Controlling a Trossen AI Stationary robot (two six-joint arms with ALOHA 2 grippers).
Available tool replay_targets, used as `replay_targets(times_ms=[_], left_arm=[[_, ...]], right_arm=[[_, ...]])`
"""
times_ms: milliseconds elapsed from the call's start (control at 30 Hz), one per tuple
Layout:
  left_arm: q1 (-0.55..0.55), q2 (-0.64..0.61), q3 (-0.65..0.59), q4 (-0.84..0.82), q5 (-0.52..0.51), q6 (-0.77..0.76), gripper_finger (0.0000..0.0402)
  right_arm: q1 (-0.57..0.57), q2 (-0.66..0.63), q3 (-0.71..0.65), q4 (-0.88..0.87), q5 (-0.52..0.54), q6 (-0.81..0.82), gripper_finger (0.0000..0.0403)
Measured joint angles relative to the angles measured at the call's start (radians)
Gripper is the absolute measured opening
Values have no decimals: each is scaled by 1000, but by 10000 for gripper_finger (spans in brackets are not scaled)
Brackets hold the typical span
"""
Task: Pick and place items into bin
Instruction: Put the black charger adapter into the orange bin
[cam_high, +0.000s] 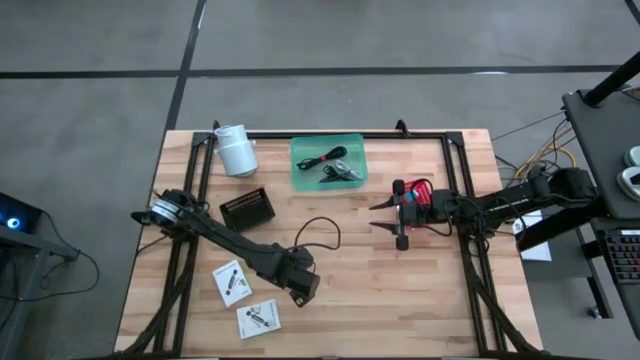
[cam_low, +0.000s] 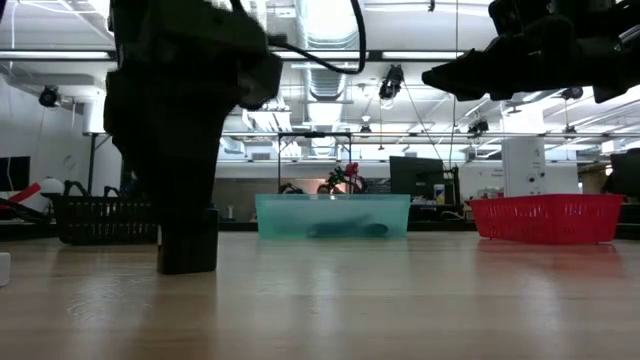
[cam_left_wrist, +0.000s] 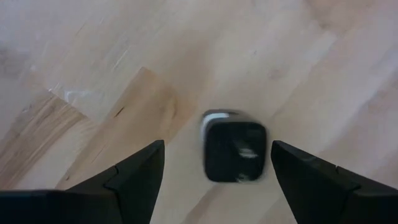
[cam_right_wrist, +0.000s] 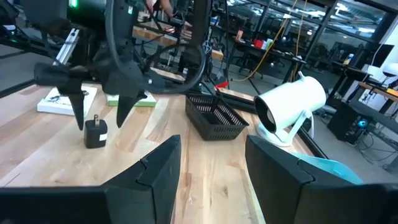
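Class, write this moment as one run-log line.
left gripper: open, straddling black charger on table | right gripper: open, waiting mid-table | green bin: holds cables

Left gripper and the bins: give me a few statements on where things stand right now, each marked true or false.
1. The left gripper is open above a small black block on the table. True.
2. The green bin is empty. False: black cables already lie in it.
3. The right gripper is shut on a packet. False: it is open and holds nothing.
4. Two white packets lie on the table near the left arm. True.
5. The black basket sits inside the green bin. False: it stands apart on the table.
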Motion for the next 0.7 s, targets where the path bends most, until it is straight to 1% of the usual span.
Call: replay_targets(times_ms=[333,567,700], left_arm=[[10,48,-5,10,5,-1,276],[13,46,-5,10,7,66,276],[14,45,-5,14,7,73,276]], right_arm=[[0,1,0,-13,1,-1,166],[0,1,0,-14,1,-3,166],[0,1,0,-14,1,-3,166]])
